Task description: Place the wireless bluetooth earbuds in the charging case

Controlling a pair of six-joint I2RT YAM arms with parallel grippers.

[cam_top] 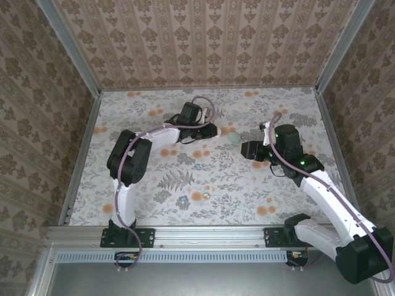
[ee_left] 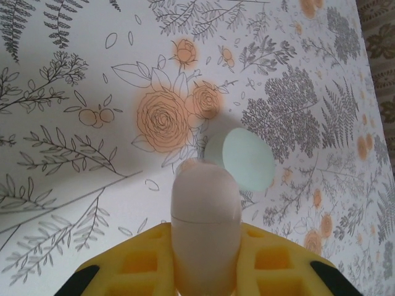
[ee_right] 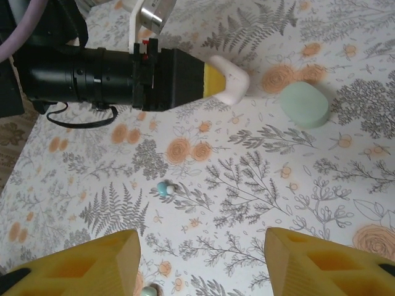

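Flowered cloth point(cam_top: 142, 191) covers our table, and the earbuds point(ee_right: 163, 188) lie loose on it, outside any case, with a second bud point(ee_right: 147, 291) nearer our right arm. Our left gripper point(ee_right: 214, 80) is clamped on a pale pink case point(ee_left: 205, 216) and holds it just beside the teal case point(ee_right: 303, 105) (both look closed, as far as we can tell), probably to steady it for loading. Our right gripper point(ee_right: 202, 246) hangs in the air just right of the teal case, fingers spread with nothing between them, which we read as lining up a pickup.
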